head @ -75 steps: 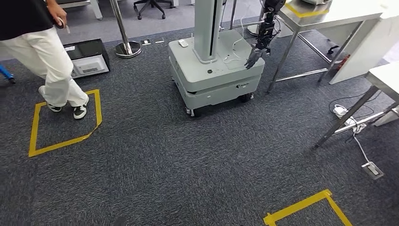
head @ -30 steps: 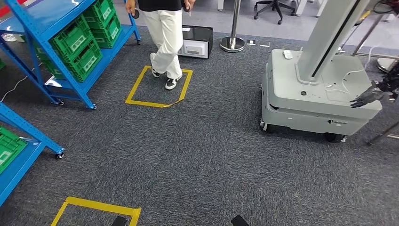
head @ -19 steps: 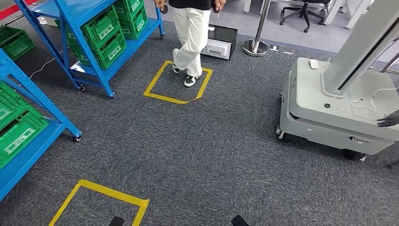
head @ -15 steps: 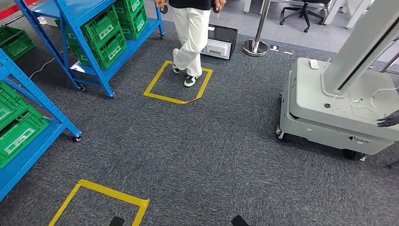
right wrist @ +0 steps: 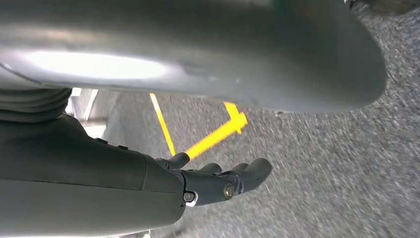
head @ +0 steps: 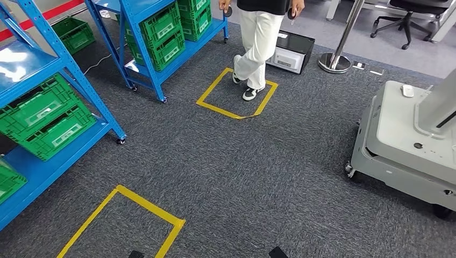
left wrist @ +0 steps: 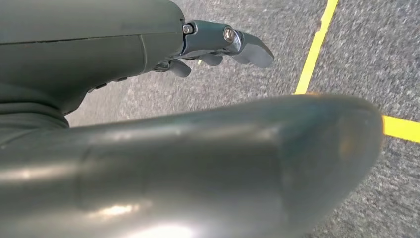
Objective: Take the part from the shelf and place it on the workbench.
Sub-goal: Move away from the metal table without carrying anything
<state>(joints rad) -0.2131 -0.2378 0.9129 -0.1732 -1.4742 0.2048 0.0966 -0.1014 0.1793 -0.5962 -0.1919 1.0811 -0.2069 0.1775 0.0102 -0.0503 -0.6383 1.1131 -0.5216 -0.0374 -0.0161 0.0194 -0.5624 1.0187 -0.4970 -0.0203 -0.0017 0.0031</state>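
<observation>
A blue shelf rack (head: 86, 88) stands at the left with green crates (head: 45, 115) on its lower levels. A second blue rack (head: 141, 67) further back carries more green crates (head: 161, 32). I cannot make out the part among them. My left hand (left wrist: 218, 47) hangs over the grey carpet beside a yellow tape line, fingers loosely extended and holding nothing. My right hand (right wrist: 218, 181) also hangs above the carpet near a yellow tape corner, with nothing in it.
A person (head: 258, 37) in white trousers stands on a yellow taped square (head: 215, 105) ahead. A grey wheeled machine base (head: 408, 145) sits at the right. Another yellow square (head: 123, 220) lies on the carpet near my feet. A black box (head: 293, 51) and a stanchion base (head: 333, 62) are behind.
The camera has swung left: the blue racks and crates now take up more of the left side, and the grey machine base has slid to the right edge.
</observation>
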